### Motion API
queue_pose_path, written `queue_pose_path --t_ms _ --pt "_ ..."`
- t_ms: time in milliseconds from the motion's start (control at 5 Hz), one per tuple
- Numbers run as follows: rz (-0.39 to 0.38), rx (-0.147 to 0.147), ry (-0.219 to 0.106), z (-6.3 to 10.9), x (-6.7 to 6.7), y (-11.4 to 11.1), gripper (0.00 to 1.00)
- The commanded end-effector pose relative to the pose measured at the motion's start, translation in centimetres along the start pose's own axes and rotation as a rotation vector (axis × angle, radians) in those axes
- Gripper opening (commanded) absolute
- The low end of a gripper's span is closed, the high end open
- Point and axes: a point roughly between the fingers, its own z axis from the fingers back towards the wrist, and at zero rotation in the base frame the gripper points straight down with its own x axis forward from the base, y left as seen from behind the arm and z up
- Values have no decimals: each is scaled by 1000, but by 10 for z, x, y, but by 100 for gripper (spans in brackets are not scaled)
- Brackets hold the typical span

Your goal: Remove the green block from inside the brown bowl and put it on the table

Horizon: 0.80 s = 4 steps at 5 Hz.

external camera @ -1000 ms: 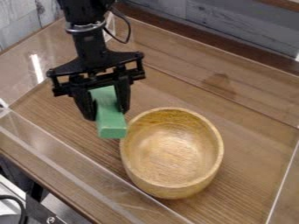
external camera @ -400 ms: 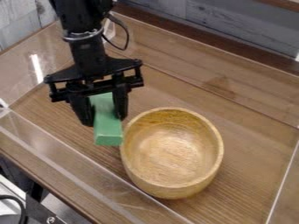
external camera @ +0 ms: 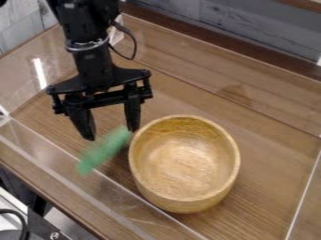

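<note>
The wood-grain bench is carrying the brown bowl, which is sitting empty. The claw is hanging with fingers apart, gripping nothing; the green block, blurred, is lying or landing just left of the bowl, so little seems left.

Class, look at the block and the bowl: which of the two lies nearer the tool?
The green block, blurred, just below the open tool; the bowl sits farther right.

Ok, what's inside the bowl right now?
Nothing visible: the brown bowl shows only bare wood inside. The green block lies blurred outside it on the table. The near inner wall is hidden by the rim.
</note>
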Motion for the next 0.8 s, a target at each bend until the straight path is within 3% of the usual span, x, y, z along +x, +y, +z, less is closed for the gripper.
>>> queue_pose_path --t_ms 0,600 --pt "2 -19 -32 -3 6 4 100" --pt "67 -39 -46 -19 13 16 100"
